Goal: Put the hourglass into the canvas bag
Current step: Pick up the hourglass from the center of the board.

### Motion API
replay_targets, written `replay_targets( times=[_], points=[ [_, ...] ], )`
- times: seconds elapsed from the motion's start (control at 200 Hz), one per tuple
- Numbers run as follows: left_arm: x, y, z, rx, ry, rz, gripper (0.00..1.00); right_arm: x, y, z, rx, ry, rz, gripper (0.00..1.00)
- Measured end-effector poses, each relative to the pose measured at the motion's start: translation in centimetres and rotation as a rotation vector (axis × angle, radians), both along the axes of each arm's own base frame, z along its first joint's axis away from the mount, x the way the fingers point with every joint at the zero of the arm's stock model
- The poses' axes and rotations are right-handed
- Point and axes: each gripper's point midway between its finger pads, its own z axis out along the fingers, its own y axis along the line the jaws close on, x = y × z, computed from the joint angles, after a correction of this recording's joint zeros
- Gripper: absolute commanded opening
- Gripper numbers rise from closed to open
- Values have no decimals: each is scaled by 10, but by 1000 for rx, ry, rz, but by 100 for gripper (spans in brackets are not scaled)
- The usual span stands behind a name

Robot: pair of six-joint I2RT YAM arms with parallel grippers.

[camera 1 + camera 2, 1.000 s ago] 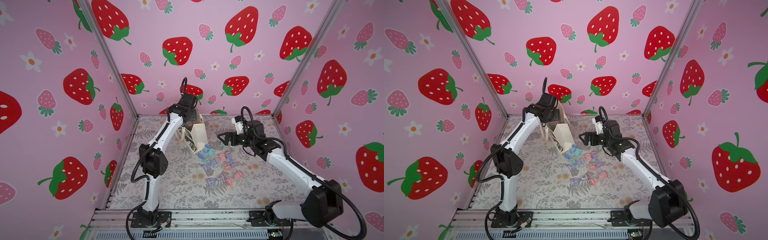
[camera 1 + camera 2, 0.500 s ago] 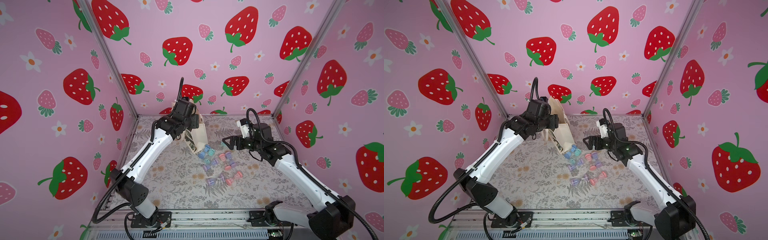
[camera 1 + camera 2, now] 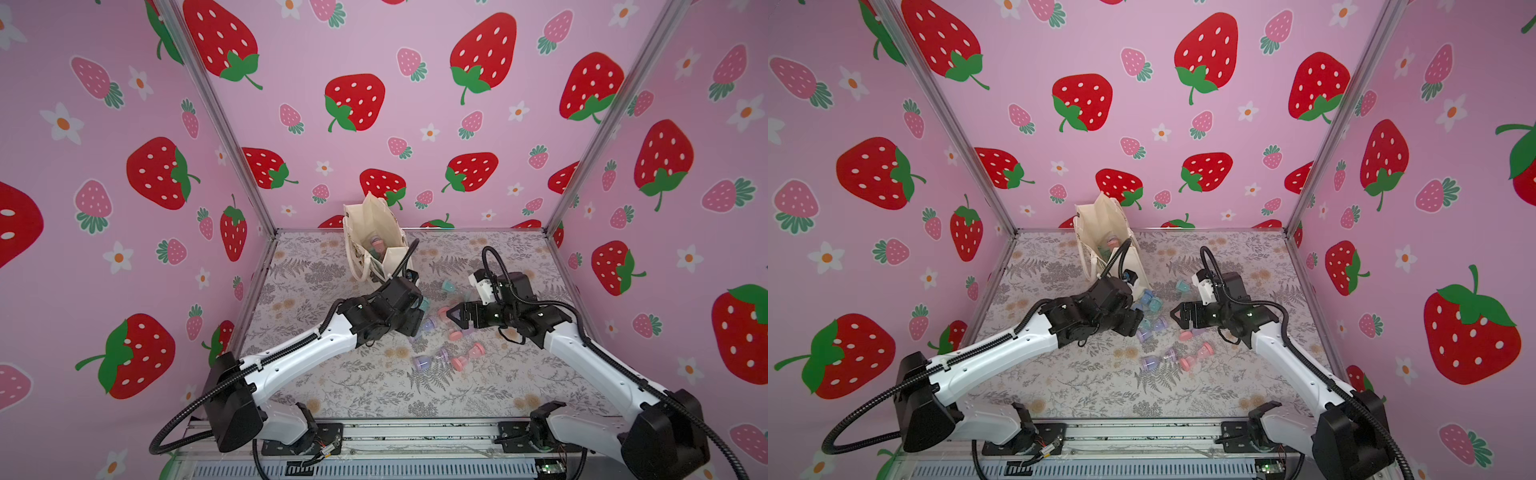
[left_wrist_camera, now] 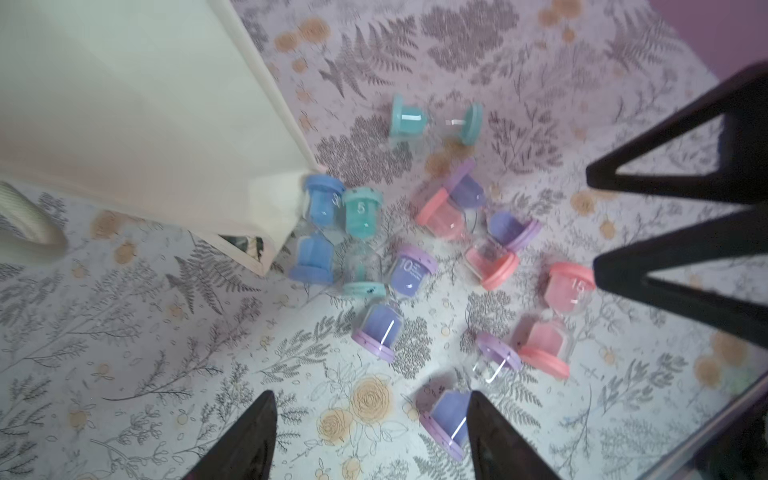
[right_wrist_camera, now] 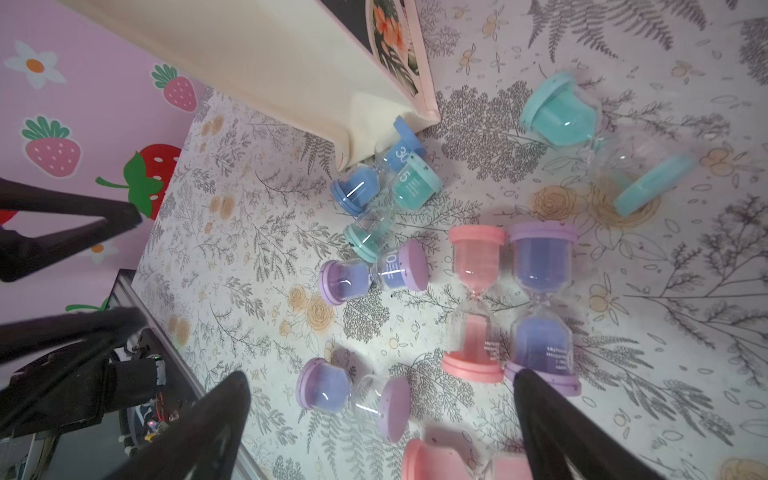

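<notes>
The canvas bag (image 3: 365, 220) stands at 12 o'clock on the mat (image 3: 332, 374), with a couple of stowed hourglasses (image 3: 376, 247) barely readable inside. Loose hourglasses (image 4: 409, 272) litter its 5 o'clock, and a blue hourglass (image 4: 318, 203) butts against its corner, partly hidden. Left gripper (image 4: 370, 401) and right gripper (image 5: 382, 376) both hang with jaws spread, holding nothing.

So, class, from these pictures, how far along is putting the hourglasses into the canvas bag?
Done: a couple of hourglasses already sit inside the canvas bag. In hand: nothing; the left claw and right claw hover open and empty. Left: about eight loose hourglasses lying on the table.
</notes>
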Motion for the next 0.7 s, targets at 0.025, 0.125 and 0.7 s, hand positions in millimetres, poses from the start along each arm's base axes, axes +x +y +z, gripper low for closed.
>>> replay_targets(
  times=[0.025, 0.125, 0.7],
  points=[
    [-2, -1, -7, 7, 11, -6, 73, -2, -1, -3, -2, 4, 3, 99],
    [-6, -2, -35, 30, 53, -20, 73, -8, -3, -13, -11, 19, 14, 99],
    [5, -17, -137, 109, 187, -62, 70, -8, -3, -28, -8, 12, 12, 99]
  ],
)
